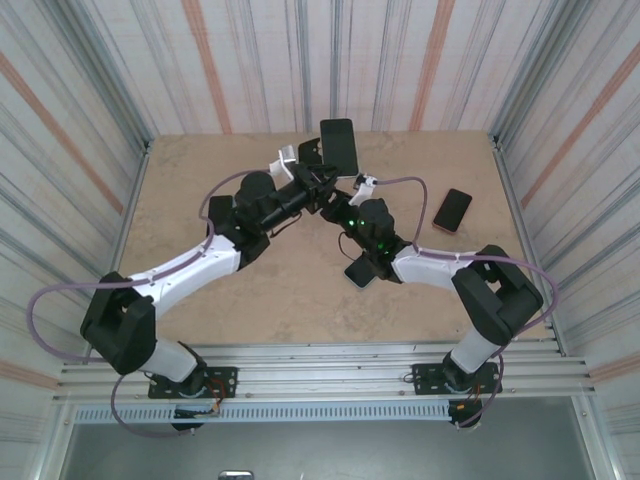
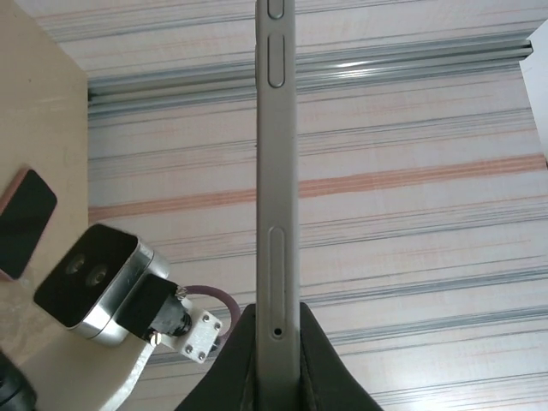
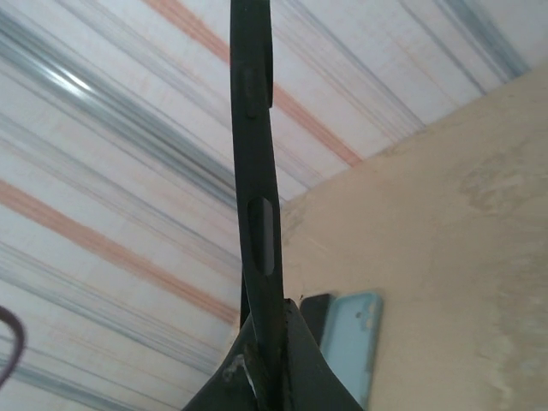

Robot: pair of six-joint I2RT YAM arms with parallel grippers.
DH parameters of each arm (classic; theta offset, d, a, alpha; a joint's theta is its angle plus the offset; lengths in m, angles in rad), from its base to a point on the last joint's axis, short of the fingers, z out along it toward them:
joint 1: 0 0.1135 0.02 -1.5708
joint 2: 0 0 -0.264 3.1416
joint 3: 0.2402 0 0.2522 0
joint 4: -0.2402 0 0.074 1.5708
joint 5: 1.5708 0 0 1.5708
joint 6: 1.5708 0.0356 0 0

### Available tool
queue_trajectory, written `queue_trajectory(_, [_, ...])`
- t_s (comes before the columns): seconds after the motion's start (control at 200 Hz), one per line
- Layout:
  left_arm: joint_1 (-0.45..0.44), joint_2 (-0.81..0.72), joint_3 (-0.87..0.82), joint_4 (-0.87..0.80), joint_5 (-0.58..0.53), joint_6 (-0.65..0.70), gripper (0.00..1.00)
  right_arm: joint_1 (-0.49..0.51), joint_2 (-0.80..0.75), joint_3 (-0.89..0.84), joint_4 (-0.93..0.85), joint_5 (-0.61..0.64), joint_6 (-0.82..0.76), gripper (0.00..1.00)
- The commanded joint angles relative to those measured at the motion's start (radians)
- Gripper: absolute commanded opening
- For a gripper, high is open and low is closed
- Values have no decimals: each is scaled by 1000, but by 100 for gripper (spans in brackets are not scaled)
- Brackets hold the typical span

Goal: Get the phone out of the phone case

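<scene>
Separating phone [image 2: 276, 171] from case [image 3: 254, 154] seems in hand: the left end effector [image 2: 276, 360] is clamped on the phone's edge and the right end effector [image 3: 270, 342] on the case, both raised above the table [image 1: 290, 300]. Next, draw them apart steadily.

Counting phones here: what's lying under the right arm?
A dark-screened phone lies on the table; its far end is covered by the arm, so the rest can't be seen.

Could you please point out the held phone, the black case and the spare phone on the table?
held phone [image 2: 276, 171], left wrist view, its grey side edge.
black case [image 3: 254, 163], right wrist view, its side wall.
spare phone [image 1: 452, 210], top view, its dark screen.
</scene>
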Motion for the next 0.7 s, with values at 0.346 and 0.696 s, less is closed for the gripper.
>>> queue_trajectory(0.346, [246, -159, -172, -202, 223, 222, 2, -53, 46, -44, -70, 19, 179, 0])
queue_trajectory(0.696, [366, -26, -263, -218, 320, 335, 2, -10, 138, -9, -100, 14, 292, 0])
